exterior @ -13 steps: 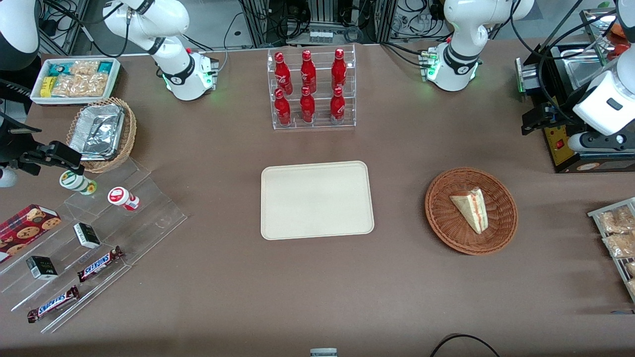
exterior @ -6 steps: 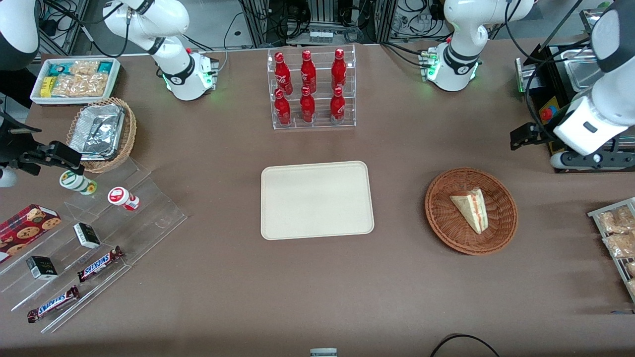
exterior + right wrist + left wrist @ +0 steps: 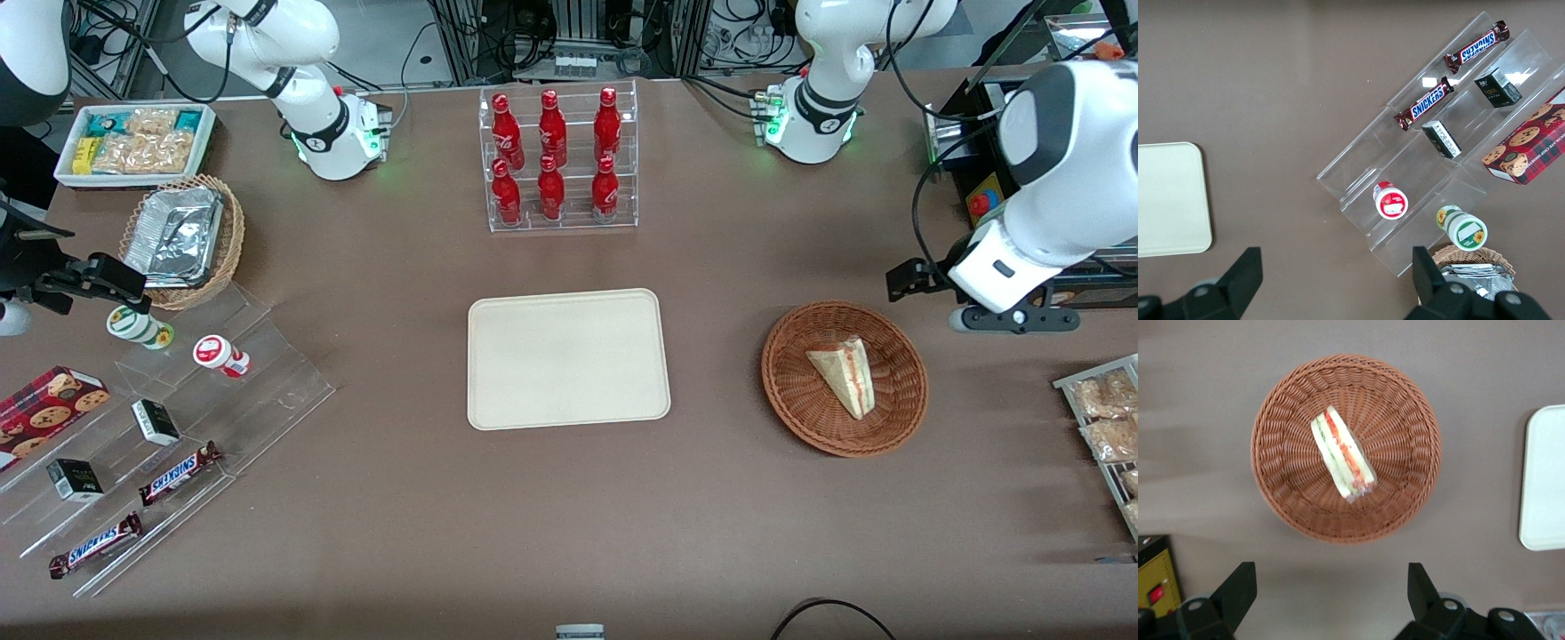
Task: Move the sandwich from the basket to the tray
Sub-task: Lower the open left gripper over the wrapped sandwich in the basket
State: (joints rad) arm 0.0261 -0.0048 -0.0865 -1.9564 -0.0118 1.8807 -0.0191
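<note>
Approach step: gripper (image 3: 1328,593) wide open, empty, probably above basket (image 3: 902,418) at its 2 o'clock; next descend onto sandwich (image 3: 845,376).

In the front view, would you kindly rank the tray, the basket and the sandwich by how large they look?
1. Tray
2. Basket
3. Sandwich, lying in the basket

All rest on the table, so the order is safe. The gripper hovers open, nearer to the camera than the basket.
</note>
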